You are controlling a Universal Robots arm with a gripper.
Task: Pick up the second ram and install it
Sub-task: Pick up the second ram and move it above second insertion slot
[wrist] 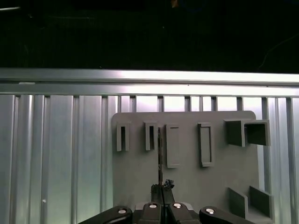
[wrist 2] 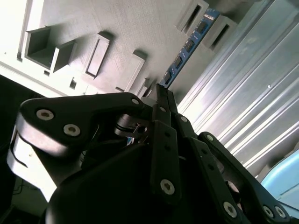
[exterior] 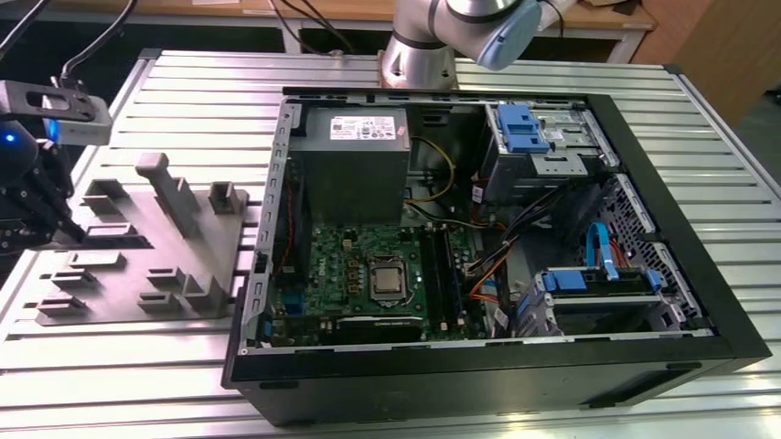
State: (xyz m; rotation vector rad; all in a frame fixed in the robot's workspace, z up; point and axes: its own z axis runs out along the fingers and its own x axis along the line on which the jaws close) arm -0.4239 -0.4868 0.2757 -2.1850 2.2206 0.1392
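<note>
In the exterior view, soft overhead light falls evenly on the ribbed surface (exterior: pixel 683 119), and the grey holder (exterior: pixel 134 256) casts only faint shadows. Inside the computer case (exterior: pixel 488 361) we find it dimmer. A blue glow (exterior: pixel 10 139) shows at the exterior view's left edge. In the first wrist view, glare streaks the surface below a near-black background. In the second wrist view the gripper (wrist 2: pixel 161 91), closed on the ram (wrist 2: pixel 187 51), reads dark against the holder's washed-out corner.
</note>
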